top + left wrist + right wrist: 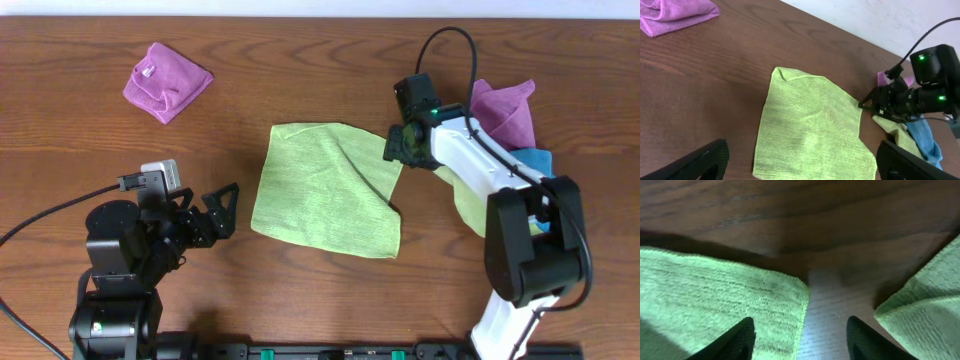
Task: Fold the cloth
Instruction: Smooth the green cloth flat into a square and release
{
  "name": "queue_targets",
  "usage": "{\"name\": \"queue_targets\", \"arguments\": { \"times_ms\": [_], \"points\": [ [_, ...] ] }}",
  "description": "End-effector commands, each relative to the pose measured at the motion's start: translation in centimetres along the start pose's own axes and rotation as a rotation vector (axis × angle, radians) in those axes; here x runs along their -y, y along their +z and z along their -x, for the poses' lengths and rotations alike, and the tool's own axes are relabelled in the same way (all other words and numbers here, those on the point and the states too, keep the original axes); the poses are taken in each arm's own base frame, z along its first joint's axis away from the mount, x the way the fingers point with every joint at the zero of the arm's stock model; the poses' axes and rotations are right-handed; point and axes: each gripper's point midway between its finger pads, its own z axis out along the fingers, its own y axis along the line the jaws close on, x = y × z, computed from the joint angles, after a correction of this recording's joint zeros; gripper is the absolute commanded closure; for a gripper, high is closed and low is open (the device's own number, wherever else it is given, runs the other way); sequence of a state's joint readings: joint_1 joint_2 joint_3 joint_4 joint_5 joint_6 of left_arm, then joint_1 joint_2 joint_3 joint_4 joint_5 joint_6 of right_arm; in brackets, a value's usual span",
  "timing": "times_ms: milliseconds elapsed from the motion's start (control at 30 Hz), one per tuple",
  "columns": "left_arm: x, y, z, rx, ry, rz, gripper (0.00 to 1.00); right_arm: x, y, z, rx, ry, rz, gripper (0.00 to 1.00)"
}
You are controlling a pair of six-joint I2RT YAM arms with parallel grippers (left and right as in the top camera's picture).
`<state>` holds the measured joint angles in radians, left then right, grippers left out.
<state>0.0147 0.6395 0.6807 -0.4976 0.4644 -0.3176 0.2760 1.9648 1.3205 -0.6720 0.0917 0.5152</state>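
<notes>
**Both grippers open, arms set apart**

The left arm (120, 250) sits folded close to its base. The left gripper (226, 208) points right with its jaws spread wide. The right arm (480, 165) reaches forward and to the left, and the right gripper (394, 145) is tipped downward, its fingers (737, 340) parted.

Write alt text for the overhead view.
A lime-green cloth lies spread out mid-table, the right gripper at its far right corner, jaws open. The left gripper sits open near its left edge; a folded purple cloth lies far left.
</notes>
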Motion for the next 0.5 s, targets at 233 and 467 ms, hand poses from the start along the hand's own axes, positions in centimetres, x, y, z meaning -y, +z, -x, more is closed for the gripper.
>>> {"name": "queue_targets", "arguments": {
  "times_ms": [233,467],
  "points": [
    [0.7,-0.4,0.7,0.015,0.005,-0.017,0.05,-0.1,2.2,0.5,0.013,0.0,0.004,0.53],
    [0.7,-0.4,0.7,0.015,0.005,-0.016,0.05,-0.5,3.3,0.2,-0.005,-0.001,0.021,0.57]
  ]
}}
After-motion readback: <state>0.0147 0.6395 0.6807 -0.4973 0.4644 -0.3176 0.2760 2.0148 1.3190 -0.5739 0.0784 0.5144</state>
